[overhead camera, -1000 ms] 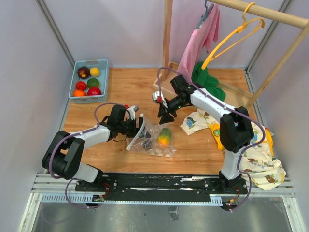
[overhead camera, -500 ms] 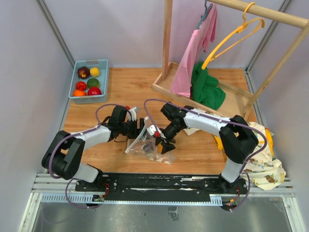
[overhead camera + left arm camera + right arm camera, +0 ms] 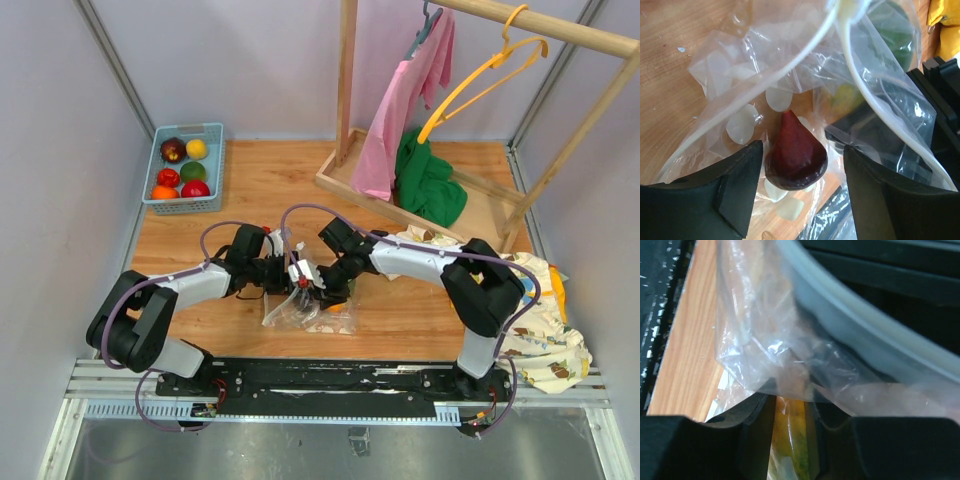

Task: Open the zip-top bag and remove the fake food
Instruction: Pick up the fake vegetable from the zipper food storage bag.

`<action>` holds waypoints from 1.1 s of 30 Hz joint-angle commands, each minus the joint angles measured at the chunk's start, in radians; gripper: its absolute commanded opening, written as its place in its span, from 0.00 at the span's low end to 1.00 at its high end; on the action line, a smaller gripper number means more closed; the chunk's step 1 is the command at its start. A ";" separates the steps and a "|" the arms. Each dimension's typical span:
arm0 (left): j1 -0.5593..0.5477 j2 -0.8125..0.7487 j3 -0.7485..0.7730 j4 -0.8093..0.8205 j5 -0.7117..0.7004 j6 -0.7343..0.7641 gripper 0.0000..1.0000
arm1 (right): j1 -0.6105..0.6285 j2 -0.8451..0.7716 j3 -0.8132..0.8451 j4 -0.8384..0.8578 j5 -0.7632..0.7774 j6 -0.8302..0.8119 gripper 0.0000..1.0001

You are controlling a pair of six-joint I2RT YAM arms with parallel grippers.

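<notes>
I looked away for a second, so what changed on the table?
The right arm swung forward from the clothes rack; the right fingers now sit at the zip-top bag, beside the left fingers. The left arm, basket and hanging clothes stayed put.

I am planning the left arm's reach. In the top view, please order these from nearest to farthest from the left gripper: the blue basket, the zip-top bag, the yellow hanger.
1. zip-top bag: right beside the left gripper, toward the near edge.
2. blue basket: far left corner of the table.
3. yellow hanger: hanging on the rail, far right.
</notes>
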 commanded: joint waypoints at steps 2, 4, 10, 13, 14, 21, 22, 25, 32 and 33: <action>-0.010 -0.008 0.002 -0.047 0.017 0.038 0.68 | 0.015 0.064 0.058 0.001 0.073 0.034 0.25; -0.010 -0.006 0.002 -0.069 0.005 0.045 0.68 | 0.015 0.070 0.064 -0.003 0.066 0.039 0.23; -0.019 0.018 0.009 -0.074 -0.039 0.037 0.70 | 0.015 0.082 0.076 -0.004 0.042 0.060 0.23; -0.039 0.046 0.027 -0.084 -0.068 0.037 0.70 | 0.013 0.087 0.081 -0.006 0.041 0.065 0.23; -0.044 0.054 0.032 -0.089 -0.077 0.037 0.70 | 0.013 0.088 0.080 -0.006 0.040 0.066 0.22; -0.052 0.080 0.053 -0.127 -0.135 0.048 0.48 | -0.005 0.073 0.081 -0.012 0.027 0.077 0.23; -0.052 0.077 0.055 -0.131 -0.138 0.049 0.44 | -0.014 0.067 0.082 -0.012 0.026 0.078 0.23; -0.052 0.065 0.066 -0.142 -0.150 0.052 0.29 | -0.043 0.046 0.077 -0.017 0.016 0.076 0.24; 0.001 0.010 0.080 -0.119 -0.160 -0.003 0.15 | -0.092 -0.015 0.055 -0.032 -0.017 0.035 0.36; 0.020 -0.005 0.074 -0.108 -0.150 -0.016 0.15 | -0.099 -0.023 0.050 -0.038 -0.031 0.023 0.38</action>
